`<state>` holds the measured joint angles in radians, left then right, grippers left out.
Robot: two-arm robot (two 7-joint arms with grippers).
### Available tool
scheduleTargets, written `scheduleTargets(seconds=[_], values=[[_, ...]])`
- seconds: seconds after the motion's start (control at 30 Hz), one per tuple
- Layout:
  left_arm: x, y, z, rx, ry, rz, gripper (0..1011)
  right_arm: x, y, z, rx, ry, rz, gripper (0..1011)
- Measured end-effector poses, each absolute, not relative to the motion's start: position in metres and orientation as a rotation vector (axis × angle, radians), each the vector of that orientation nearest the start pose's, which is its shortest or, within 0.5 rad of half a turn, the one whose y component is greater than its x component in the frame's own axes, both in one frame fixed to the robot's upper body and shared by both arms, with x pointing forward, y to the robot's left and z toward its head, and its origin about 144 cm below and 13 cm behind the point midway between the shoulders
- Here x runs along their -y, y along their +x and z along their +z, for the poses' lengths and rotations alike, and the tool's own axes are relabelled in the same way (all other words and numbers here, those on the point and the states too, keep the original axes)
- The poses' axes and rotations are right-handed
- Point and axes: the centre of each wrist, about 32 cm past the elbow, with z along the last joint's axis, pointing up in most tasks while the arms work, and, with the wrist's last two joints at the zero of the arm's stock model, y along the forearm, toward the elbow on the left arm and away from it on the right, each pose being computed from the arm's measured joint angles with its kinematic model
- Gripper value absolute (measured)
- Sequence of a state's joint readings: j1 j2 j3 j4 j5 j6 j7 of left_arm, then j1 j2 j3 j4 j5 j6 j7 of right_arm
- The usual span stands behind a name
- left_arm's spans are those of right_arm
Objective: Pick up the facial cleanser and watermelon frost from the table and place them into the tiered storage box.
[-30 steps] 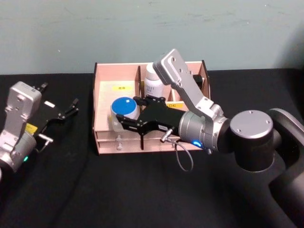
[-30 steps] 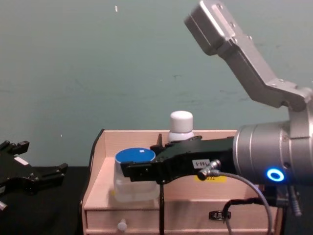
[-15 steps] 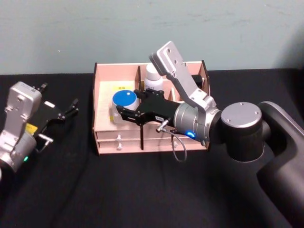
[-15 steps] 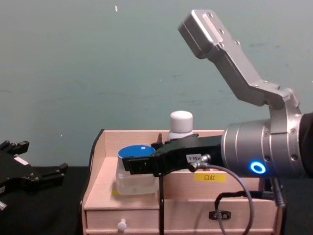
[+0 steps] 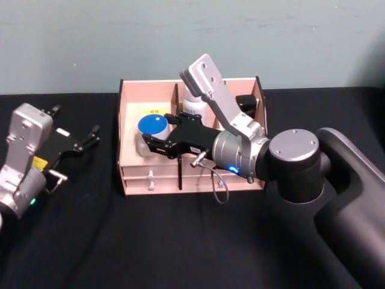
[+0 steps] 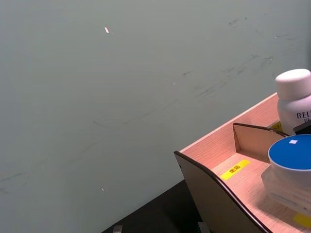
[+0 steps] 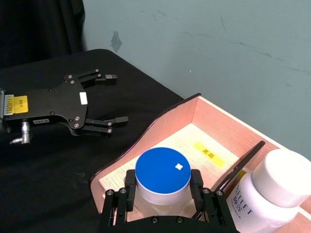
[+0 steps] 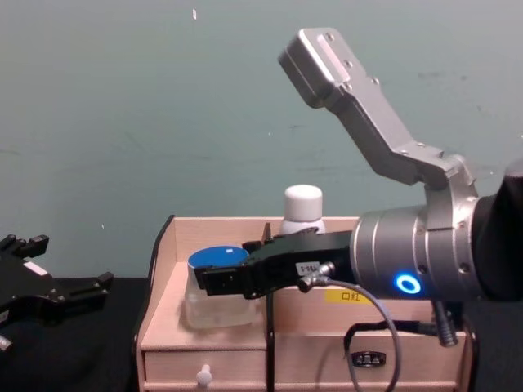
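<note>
The right gripper (image 8: 214,282) clamps a blue-lidded jar (image 8: 217,283) over the tiered storage box (image 8: 327,327), beside a white bottle (image 8: 302,209).

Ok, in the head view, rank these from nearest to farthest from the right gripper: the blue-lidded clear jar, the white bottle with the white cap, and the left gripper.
1. The blue-lidded clear jar, held between the fingers of the right gripper, over the left compartment of the pale-wood tiered storage box.
2. The white bottle with the white cap, standing just behind in the middle compartment.
3. The left gripper, open, off to the box's left above the black table.
</note>
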<state>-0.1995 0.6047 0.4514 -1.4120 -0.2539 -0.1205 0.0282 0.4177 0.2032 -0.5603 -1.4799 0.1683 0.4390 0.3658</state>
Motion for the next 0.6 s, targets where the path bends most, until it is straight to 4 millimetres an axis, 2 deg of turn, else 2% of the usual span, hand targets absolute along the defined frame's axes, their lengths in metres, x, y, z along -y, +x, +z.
scheduleTargets(seconds=[0.6], values=[[-0.3097, 0.4886, 1.1398, 0.285, 0.304, 1.248, 1001, 0.1207, 0.5297, 1.2220, -0.002, -0.358, -0.743, 706]])
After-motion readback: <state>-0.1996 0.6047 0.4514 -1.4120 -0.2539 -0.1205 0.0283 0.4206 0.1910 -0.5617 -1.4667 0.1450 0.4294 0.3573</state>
